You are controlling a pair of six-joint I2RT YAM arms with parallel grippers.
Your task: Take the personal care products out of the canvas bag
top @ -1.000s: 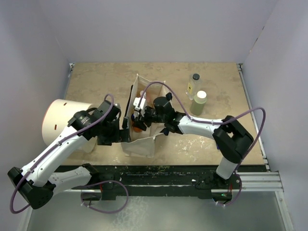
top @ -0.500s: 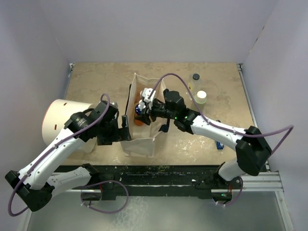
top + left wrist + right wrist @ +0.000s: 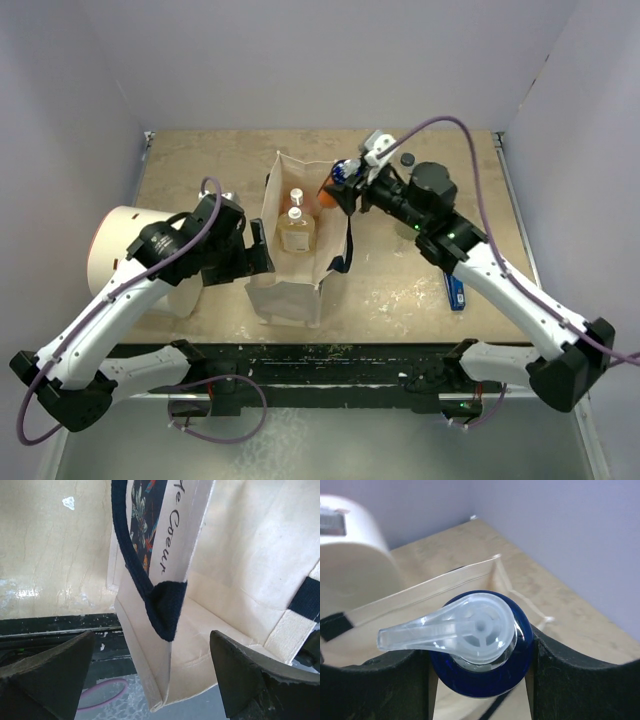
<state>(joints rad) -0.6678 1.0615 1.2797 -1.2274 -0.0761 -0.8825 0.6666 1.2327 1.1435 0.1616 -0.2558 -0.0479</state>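
Top external view: my right end effector (image 3: 352,184) is clamped on the orange-and-dark-blue pump bottle (image 3: 331,189), held in the air just past the far right rim of the canvas bag (image 3: 288,296). Right wrist cam confirms: fingers (image 3: 570,680) press both sides of the dark blue collar, clear pump head on top. My left end effector (image 3: 258,250) is spread wide, empty, at the bag's left wall; left wrist cam shows the bag's edge w/ the black strap (image 3: 165,605) btwn the fingers, not gripped. Bag stands upright mid-bench (image 3: 200,170). Inside it: near bottle (image 3: 296,238) and far bottle (image 3: 296,199), both white-topped. Black-capped bottle (image 3: 407,160) stands far right, partly behind my right arm. Blue tool (image 3: 455,291) lies to the right of the bag, white cylinder (image 3: 120,250) to its left.
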